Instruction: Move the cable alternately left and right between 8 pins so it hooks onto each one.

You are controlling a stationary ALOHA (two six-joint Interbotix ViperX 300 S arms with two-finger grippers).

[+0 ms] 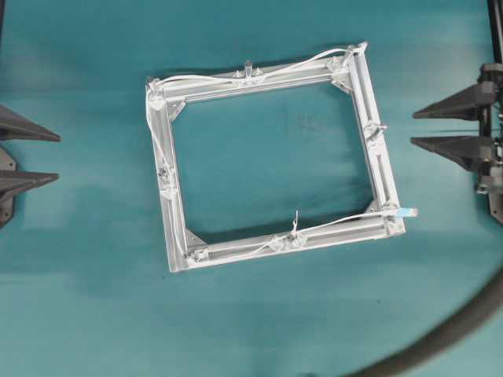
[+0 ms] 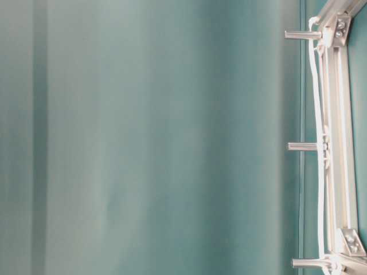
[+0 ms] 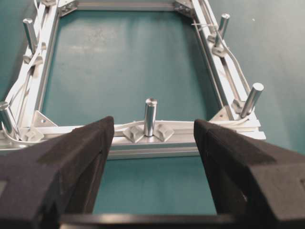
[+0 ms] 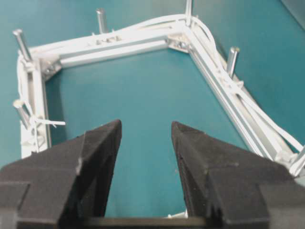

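A square aluminium frame point(image 1: 269, 159) lies on a teal table surface point(image 1: 94, 314); a thick grey hose point(image 1: 440, 342) curves beyond the frame's lower right corner.

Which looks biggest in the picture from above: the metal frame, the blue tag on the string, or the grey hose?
1. Frame: biggest, a wide square.
2. Grey hose: only a curved piece shows at the corner, so its real size is unsure.
3. Blue tag: tiny, at the cable's end.

A teal tabletop point(image 1: 259, 330) carries a square metal frame point(image 1: 171, 228) lying flat near its middle. A thick grey hose point(image 1: 448, 334) curves across the near right corner of the tabletop.
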